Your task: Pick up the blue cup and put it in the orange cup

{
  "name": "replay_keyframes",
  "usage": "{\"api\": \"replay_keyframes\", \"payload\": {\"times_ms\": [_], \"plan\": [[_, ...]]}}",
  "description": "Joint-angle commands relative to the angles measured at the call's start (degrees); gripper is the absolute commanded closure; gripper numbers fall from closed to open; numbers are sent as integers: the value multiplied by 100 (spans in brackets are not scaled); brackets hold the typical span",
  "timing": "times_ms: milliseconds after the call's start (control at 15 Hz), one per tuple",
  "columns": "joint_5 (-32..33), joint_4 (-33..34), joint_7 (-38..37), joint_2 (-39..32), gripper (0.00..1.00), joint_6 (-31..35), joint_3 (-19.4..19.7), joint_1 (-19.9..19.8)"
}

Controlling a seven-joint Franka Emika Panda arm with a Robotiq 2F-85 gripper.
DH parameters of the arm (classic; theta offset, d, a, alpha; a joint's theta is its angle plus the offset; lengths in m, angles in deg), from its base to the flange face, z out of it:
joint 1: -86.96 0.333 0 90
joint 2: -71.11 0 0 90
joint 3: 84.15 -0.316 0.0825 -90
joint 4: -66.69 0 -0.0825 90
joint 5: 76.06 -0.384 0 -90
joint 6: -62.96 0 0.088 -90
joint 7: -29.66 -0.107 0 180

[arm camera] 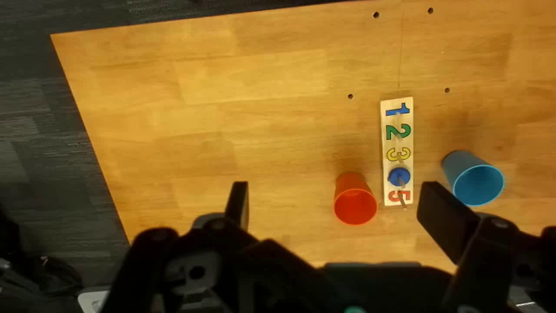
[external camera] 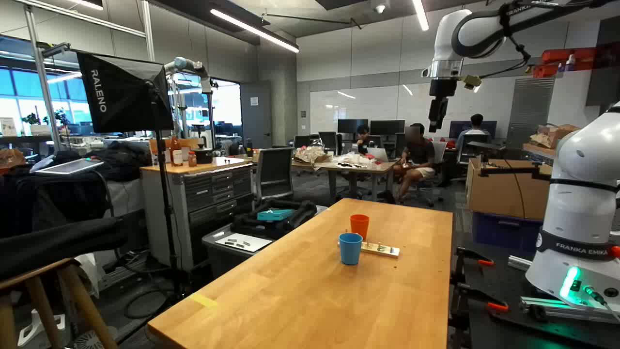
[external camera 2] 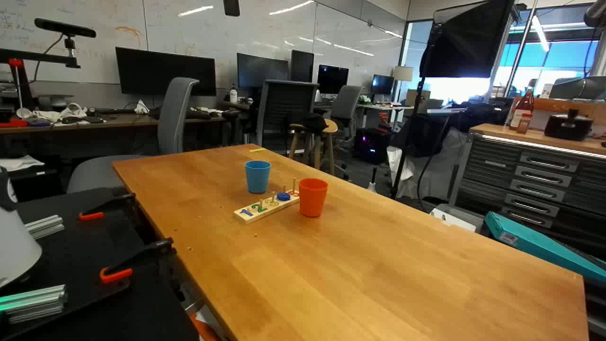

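The blue cup stands upright on the table, also in an exterior view and at the right of the wrist view. The orange cup stands upright and empty, apart from it, also in an exterior view and in the wrist view. My gripper hangs high above the table, pointing down. In the wrist view the gripper is wide open with nothing between its fingers. The orange cup shows far below between the fingers; the blue cup shows beyond the right finger.
A wooden number board with upright pegs and a blue ring lies between the two cups, also in both exterior views. Black clamps with orange handles grip the table edge by the robot base.
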Motion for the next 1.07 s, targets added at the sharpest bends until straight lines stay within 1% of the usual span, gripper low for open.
{"api": "replay_keyframes", "payload": {"times_ms": [0, 333, 400, 533, 667, 800, 1000], "plan": [[22, 36, -22, 2, 0, -22, 30, 45], [22, 90, -23, 21, 0, -23, 31, 46], [2, -125, 71, 169, 0, 22, -23, 144], [-203, -638, 46, 389, 0, 226, -197, 414], [-573, -997, -25, 458, 0, 288, -391, 789], [-947, -1357, -71, 460, 0, 506, -636, 1168], [-1425, -1823, -271, 168, 0, 1241, -1087, 1711]]}}
